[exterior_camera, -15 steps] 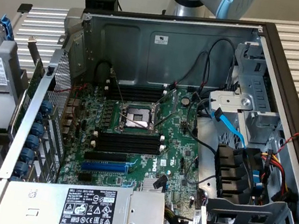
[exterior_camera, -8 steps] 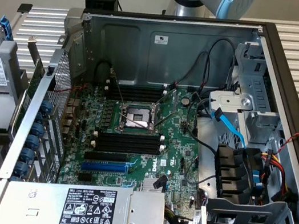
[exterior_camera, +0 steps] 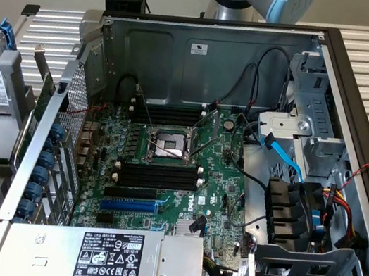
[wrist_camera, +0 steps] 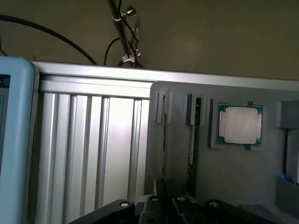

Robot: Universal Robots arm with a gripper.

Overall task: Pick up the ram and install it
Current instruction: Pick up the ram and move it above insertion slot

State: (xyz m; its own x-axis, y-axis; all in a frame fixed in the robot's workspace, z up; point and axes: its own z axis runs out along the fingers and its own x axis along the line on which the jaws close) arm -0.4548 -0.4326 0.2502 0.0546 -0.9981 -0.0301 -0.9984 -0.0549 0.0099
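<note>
Tool (wrist_camera: pixel 167 186) is sitting closed on the thin green circuit-board ram stick (wrist_camera: pixel 164 149), which is standing on edge in the grey slotted tray (wrist_camera: pixel 233 177), at the tray edge bordering the ribbed aluminium desk (wrist_camera: pixel 93 154).

The case (exterior_camera: pixel 164 52) is bare grey sheet metal, dull. The board (exterior_camera: pixel 224 177) is glossy green, its slots (exterior_camera: pixel 160 176) black plastic. The table (wrist_camera: pixel 93 154) is ribbed satin aluminium. The gripper (wrist_camera: pixel 166 185) is matt black with bright screws (wrist_camera: pixel 124 204). The processor (wrist_camera: pixel 239 125) has a brushed metal lid.
</note>
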